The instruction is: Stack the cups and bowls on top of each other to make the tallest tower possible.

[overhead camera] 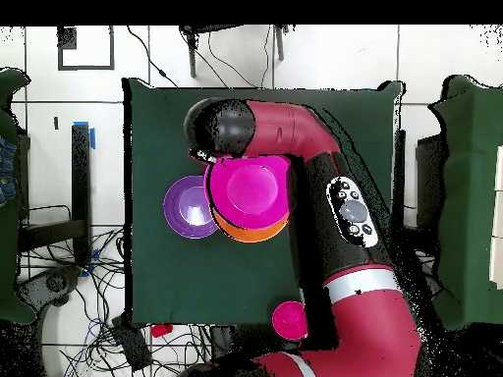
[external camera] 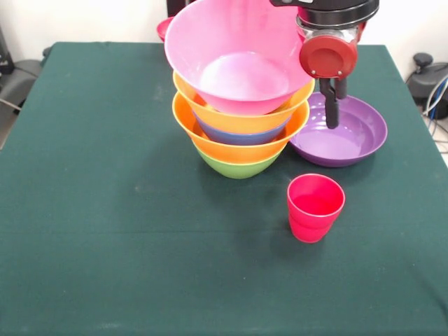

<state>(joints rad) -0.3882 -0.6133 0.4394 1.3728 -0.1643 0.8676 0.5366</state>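
The tower (external camera: 239, 133) stands at mid-table. Its base is a green bowl (external camera: 238, 166), with an orange bowl (external camera: 234, 148), a blue bowl (external camera: 241, 134) and a second orange bowl (external camera: 238, 117) nested above. A large pink bowl (external camera: 234, 59) sits tilted on top; from above, the pink bowl (overhead camera: 250, 188) covers most of the orange rim (overhead camera: 251, 232). My gripper (external camera: 332, 112) hangs just right of the tower, above the red cup, holding nothing. A red cup (external camera: 315, 208) stands upright in front of the purple bowl. The green and light blue cups are out of view.
A small red bowl (external camera: 164, 28) peeks out behind the tower at the table's far edge; overhead, the small red bowl (overhead camera: 288, 319) lies close to the arm (overhead camera: 334, 196). The purple bowl (overhead camera: 189, 206) touches the tower's side. The arm crosses over the table beside the tower.
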